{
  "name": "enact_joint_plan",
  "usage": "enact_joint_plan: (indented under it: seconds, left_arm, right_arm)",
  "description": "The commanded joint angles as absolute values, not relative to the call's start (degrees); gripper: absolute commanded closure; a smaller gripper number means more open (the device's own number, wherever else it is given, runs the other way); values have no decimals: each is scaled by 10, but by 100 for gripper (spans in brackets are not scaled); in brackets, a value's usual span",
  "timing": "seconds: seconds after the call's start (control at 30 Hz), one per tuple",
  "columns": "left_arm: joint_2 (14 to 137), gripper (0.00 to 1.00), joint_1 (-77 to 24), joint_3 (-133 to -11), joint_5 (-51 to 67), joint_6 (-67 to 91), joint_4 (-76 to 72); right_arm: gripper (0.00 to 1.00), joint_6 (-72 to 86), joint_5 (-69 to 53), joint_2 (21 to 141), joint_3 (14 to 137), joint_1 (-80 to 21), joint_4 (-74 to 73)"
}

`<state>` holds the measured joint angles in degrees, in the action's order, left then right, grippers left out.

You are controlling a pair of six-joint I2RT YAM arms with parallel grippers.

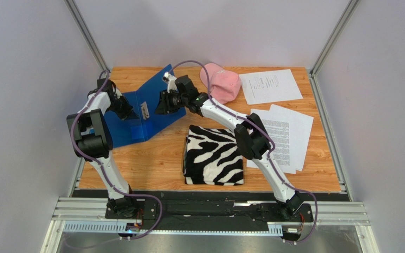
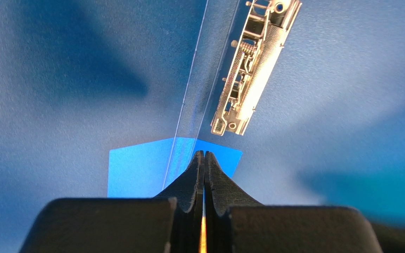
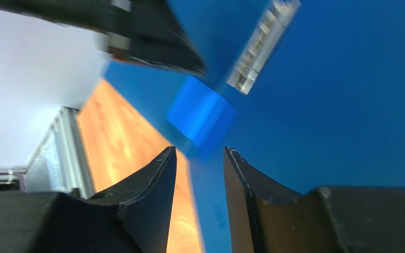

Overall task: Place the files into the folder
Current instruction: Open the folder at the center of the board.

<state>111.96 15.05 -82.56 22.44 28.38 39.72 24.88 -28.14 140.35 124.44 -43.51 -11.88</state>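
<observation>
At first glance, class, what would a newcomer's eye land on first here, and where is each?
The royal-blue folder stands open at the left rear of the table, its metal clip showing inside, with the left arm and right arm reaching into it. The zebra-striped cloth lies folded at the front middle. A pink cap sits at the back, and white printed sheets lie on the right.

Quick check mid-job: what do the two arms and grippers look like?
The left arm and right arm have white tubular links with bulky black joints. A purple cable loops along each. The left gripper and right gripper have black, wedge-shaped fingers tapering to thin tips.
</observation>
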Motion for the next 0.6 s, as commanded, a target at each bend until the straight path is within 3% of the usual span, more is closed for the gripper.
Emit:
enact_joint_plan:
  seconds: [0.0,0.33,0.57]
  left_arm:
    - [1092,100,171,-831,233,272,385]
    - [1137,100,206,-851,164,297,445]
    - [1108,100,207,-798,175,305,430]
  right_arm:
    - [59,258,-294,1442,1261,-403,-90]
    - [60,282,-283,1487,1213,-366,-125]
    - [60,415,-323,1521,1217,-356,-134]
